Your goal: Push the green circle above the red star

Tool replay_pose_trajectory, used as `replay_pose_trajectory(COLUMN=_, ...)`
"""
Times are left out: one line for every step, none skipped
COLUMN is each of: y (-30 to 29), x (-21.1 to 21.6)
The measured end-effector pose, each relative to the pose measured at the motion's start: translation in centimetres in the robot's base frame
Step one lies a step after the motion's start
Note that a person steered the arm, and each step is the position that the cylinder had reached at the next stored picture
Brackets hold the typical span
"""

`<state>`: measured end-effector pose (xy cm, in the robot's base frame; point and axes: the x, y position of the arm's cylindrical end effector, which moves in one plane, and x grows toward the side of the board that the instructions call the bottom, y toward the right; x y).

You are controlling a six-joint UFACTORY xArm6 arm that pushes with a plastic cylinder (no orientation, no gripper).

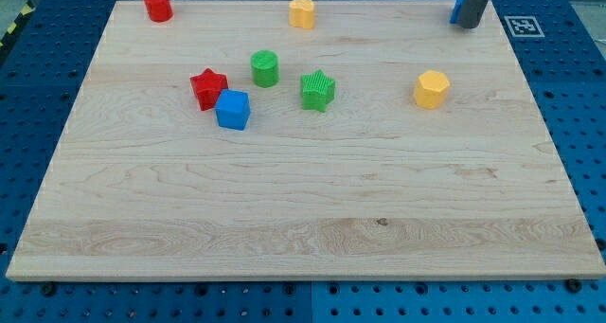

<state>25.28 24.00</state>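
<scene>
The green circle [265,68] stands on the wooden board [303,200], left of centre in the upper half. The red star [207,87] lies to its lower left, a small gap apart. My tip [467,26] is at the board's top right corner, far to the right of both blocks. A blue piece [457,8] shows right against the rod's left side; its shape is hidden.
A blue cube [232,109] touches the red star's lower right. A green star [318,89] lies right of the green circle. A red cylinder [157,4] is at the top left, a yellow block [302,12] at the top middle, and a yellow hexagon [431,89] at the right.
</scene>
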Motion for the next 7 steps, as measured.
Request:
replay_pose_trajectory(y=-2.3, x=3.7)
replay_pose_trajectory(y=-5.0, x=6.6)
replay_pose_trajectory(y=-5.6, x=6.6)
replay_pose_trajectory(y=-5.6, x=6.6)
replay_pose_trajectory(y=-7.9, x=6.6)
replay_pose_trajectory(y=-15.7, x=6.6)
replay_pose_trajectory(y=-24.5, x=6.6)
